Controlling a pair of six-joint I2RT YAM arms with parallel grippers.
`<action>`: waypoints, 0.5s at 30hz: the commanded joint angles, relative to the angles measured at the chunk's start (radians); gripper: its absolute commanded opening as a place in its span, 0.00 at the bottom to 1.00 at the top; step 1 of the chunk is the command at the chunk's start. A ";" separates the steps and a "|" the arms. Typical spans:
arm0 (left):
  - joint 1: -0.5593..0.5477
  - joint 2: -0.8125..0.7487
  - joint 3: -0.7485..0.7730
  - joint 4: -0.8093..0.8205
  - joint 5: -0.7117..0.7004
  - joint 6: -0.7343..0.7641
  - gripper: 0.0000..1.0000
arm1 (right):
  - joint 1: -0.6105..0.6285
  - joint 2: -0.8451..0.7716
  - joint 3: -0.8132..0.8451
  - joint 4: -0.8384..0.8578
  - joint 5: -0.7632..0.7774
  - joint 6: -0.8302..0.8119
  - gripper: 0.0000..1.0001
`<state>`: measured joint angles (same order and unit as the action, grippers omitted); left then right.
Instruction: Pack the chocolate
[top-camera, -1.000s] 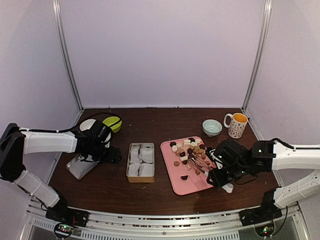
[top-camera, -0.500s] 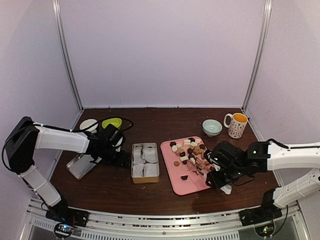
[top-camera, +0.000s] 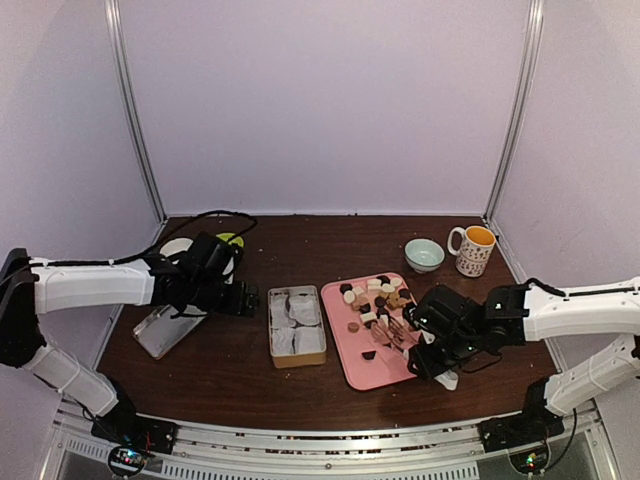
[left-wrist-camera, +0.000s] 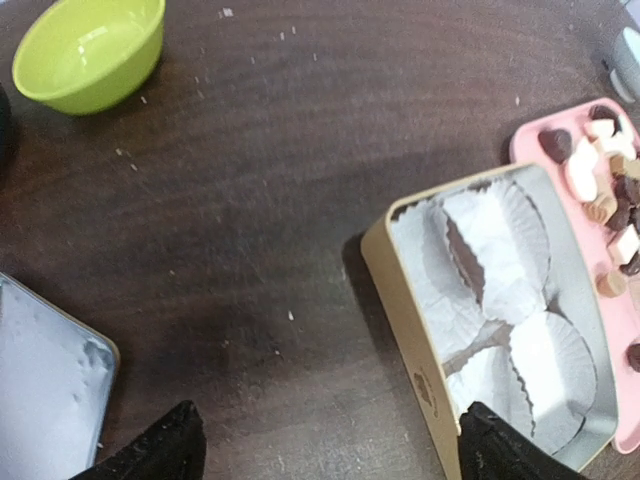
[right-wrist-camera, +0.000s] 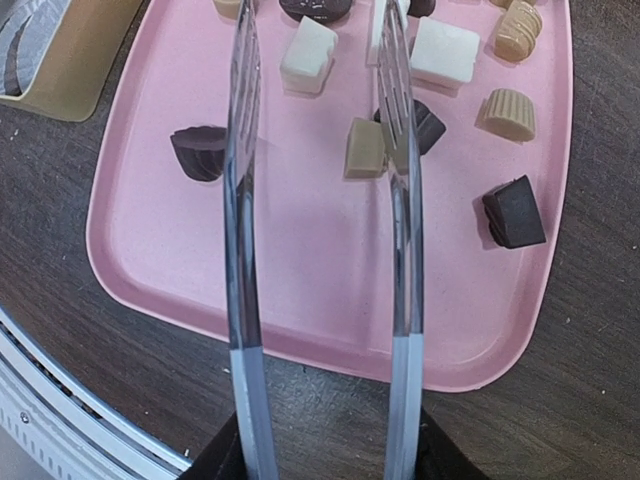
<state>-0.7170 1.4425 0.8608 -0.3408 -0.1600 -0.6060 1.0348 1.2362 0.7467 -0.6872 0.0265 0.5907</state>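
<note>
The chocolate (top-camera: 375, 300), several small dark, caramel and white pieces, lies on the pink tray (top-camera: 372, 372). In the right wrist view a caramel cube (right-wrist-camera: 365, 148) lies just inside the right tong arm, and a dark piece (right-wrist-camera: 200, 152) lies just outside the left one. My right gripper (top-camera: 430, 352) (right-wrist-camera: 322, 462) is shut on the clear tongs (right-wrist-camera: 240, 200), whose arms stand apart over the tray (right-wrist-camera: 300, 260). The tan box (top-camera: 296, 325) (left-wrist-camera: 398, 325), lined with empty white paper cups, sits left of the tray. My left gripper (top-camera: 240, 298) (left-wrist-camera: 330, 460) is open and empty beside the box's left wall.
A green bowl (left-wrist-camera: 90, 50) (top-camera: 228, 242) and a white dish (top-camera: 176, 248) sit at the back left. A grey lid (top-camera: 165, 330) (left-wrist-camera: 40, 380) lies at the left. A pale blue bowl (top-camera: 424, 254) and an orange-lined mug (top-camera: 472, 250) stand at the back right.
The box has slid right, closer to the pink tray, with my left gripper following beside it. My right gripper with the tongs has lowered slightly over the tray.
</note>
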 joint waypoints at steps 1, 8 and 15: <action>0.006 -0.099 0.023 0.023 -0.137 0.081 0.91 | 0.006 0.014 0.017 0.026 0.031 0.008 0.43; 0.047 -0.193 -0.019 0.126 -0.209 0.177 0.94 | 0.005 0.048 0.042 0.018 0.035 0.011 0.40; 0.106 -0.188 -0.088 0.332 -0.208 0.278 0.98 | 0.010 0.079 0.078 -0.005 0.046 0.010 0.38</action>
<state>-0.6430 1.2488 0.7959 -0.1677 -0.3462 -0.4107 1.0378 1.3045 0.7784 -0.6872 0.0319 0.5922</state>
